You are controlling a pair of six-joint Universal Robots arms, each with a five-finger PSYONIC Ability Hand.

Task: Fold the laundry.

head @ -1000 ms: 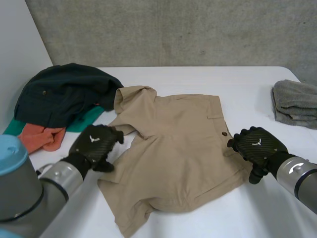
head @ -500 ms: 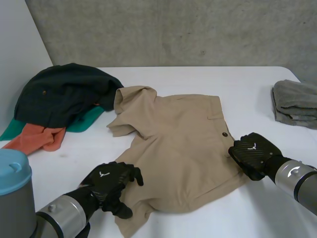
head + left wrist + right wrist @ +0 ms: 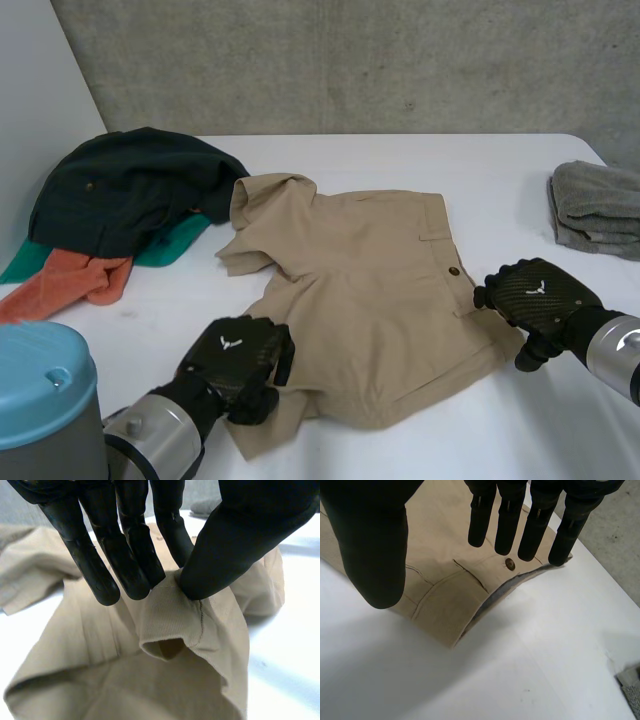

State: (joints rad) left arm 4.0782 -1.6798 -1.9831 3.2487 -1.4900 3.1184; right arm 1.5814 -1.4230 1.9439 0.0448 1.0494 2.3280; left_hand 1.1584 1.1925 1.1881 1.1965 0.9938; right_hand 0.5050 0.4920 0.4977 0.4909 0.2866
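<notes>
Tan shorts (image 3: 370, 290) lie spread on the middle of the white table (image 3: 420, 440), with a button (image 3: 509, 563) at the waistband. My left hand (image 3: 238, 355) is at the shorts' near left leg end. In the left wrist view its fingers (image 3: 125, 555) and thumb pinch a raised fold of the tan hem (image 3: 170, 625). My right hand (image 3: 535, 297) hovers at the shorts' right edge by the waistband corner. Its straight fingers (image 3: 507, 520) are spread from the thumb (image 3: 370, 545) above the cloth (image 3: 440, 585), holding nothing.
A dark green garment (image 3: 130, 185) is heaped at the back left over a teal cloth (image 3: 170, 243) and an orange cloth (image 3: 75, 278). A folded grey towel (image 3: 595, 208) lies at the far right edge.
My left hand moved from the shorts' left side down to the near leg end and closed on the hem. My right hand shifted slightly right and its fingers straightened.
</notes>
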